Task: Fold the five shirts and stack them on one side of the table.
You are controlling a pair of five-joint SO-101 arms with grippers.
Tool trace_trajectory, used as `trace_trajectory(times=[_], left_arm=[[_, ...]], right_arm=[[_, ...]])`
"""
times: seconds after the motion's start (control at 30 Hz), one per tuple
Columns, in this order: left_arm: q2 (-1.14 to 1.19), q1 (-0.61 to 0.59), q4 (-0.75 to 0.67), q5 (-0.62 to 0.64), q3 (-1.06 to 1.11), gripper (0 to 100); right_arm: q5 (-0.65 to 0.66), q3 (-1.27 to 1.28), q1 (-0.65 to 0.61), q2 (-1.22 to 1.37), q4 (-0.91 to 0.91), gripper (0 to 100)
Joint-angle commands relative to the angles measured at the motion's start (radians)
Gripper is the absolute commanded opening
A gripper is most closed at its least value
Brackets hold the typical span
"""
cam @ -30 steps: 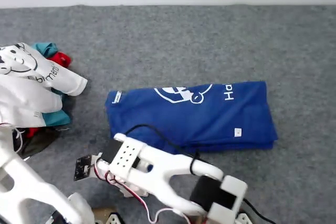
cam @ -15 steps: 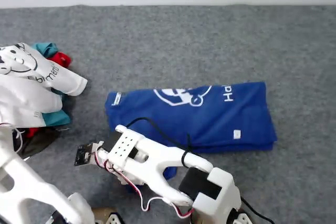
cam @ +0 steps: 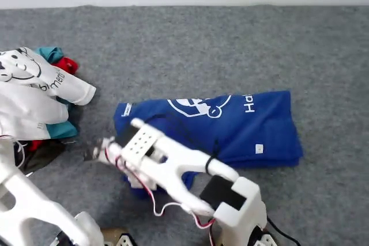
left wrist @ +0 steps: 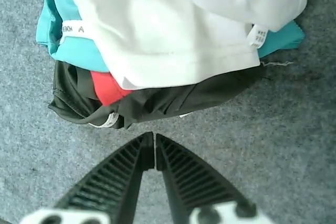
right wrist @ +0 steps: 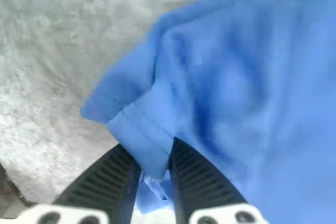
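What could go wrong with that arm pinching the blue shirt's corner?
The right gripper grips just a small fold at the corner of the blue shirt, so the cloth could slip free, or a pull could drag the folded layers apart. The pile of other shirts lies loose, with a white shirt spilling over it, so a shirt set on top might slide off.

Bright, even light — diffuse, from above, soft shadows (faint, short)
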Motion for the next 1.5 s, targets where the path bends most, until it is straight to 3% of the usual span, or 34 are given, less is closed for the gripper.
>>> trace_trajectory(times=[0.0, 0.43, 0.63, 0.7, 0.83, 1.07, 1.3, 1.47], left_arm=[[-0.037, 0.0, 0.008, -0.006, -0.051, 2], [-0.037, 0.0, 0.008, -0.005, -0.045, 2], [-0.034, 0.002, 0.003, -0.005, -0.045, 2], [-0.034, 0.002, 0.003, -0.005, -0.045, 2], [-0.035, 0.002, 0.005, -0.005, -0.045, 2], [-0.035, 0.002, 0.005, -0.005, -0.045, 2], [-0.034, 0.002, 0.003, -0.005, -0.044, 2], [-0.037, 0.002, 0.009, -0.005, -0.044, 2]], right_arm=[[0.046, -0.137, 0.079, -0.07, 0.042, 1.0], [0.16, -0.454, 0.295, 0.139, 0.033, 1.9], [0.158, -0.615, 0.346, 0.283, 0.042, 22.1], [0.158, -0.664, 0.364, 0.314, 0.041, 24.6], [0.129, -0.772, 0.401, 0.348, 0.051, 20.4], [0.115, -0.951, 0.346, 0.341, 0.32, 0.6], [0.072, -0.922, 0.277, 0.361, 0.328, 0.9], [0.069, -0.924, 0.351, 0.496, 0.263, 0.9]])
